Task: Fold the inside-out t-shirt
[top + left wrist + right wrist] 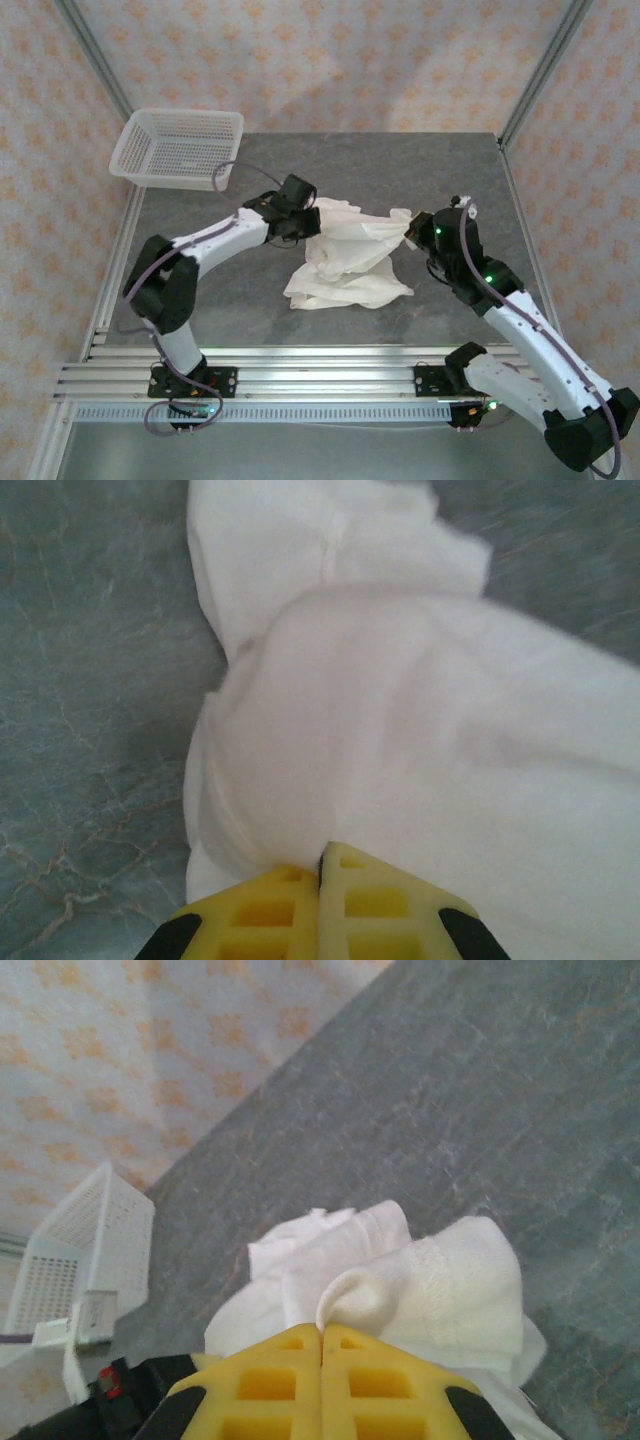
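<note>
While left fingers (325, 865) and right fingers (322, 1345) pinch shut on the crumpled t-shirt (345, 262) on grey tabletop (400, 170), basket (178, 148) sits far-left of it, patterned walls (330, 60) behind.

t-shirt (420, 730) blurred (left wrist view), basket (100, 1230) cropped at left edge

Light's soft and even from above on my feeds. t-shirt (345, 260) nearly blows out in left wrist view: folds washed, focus soft. Table (570, 540) beyond it is smeared by blur. Dim shadow hugs the table just beside it. Top view reads sharp around it.
</note>
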`<state>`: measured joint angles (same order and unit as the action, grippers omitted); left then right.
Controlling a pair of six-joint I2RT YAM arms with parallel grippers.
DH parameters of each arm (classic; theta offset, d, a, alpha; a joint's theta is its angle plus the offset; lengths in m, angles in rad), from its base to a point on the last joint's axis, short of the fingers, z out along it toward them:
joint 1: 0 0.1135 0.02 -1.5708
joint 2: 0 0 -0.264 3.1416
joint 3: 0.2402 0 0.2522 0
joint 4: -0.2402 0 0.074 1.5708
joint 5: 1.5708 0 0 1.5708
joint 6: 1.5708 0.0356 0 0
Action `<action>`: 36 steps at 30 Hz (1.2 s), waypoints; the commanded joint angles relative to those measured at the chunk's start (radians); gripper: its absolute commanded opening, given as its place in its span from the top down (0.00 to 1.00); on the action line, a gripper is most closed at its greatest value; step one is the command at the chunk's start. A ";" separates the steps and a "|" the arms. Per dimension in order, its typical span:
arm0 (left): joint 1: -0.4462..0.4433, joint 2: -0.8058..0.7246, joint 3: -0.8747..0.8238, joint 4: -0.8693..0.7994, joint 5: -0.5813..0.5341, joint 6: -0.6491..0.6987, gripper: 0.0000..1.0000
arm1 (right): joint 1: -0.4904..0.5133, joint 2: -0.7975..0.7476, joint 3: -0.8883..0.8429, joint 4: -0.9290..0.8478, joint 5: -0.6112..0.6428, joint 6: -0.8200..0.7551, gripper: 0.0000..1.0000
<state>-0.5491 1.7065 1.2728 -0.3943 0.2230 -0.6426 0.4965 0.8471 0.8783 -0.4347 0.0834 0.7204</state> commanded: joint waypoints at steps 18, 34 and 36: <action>-0.123 -0.228 0.281 -0.147 -0.022 0.070 1.00 | 0.044 -0.069 -0.076 0.128 -0.260 -0.559 0.30; -0.178 -0.297 0.294 -0.111 0.049 0.103 1.00 | 0.062 0.264 -0.099 0.664 -0.657 -0.794 0.70; -0.178 -0.334 0.282 -0.115 -0.011 0.145 0.98 | 0.062 0.217 -0.098 0.612 -0.621 -0.800 1.00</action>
<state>-0.7216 1.4544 1.5494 -0.5301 0.2604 -0.5545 0.5556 1.1328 0.7277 0.1143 -0.5392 -0.1123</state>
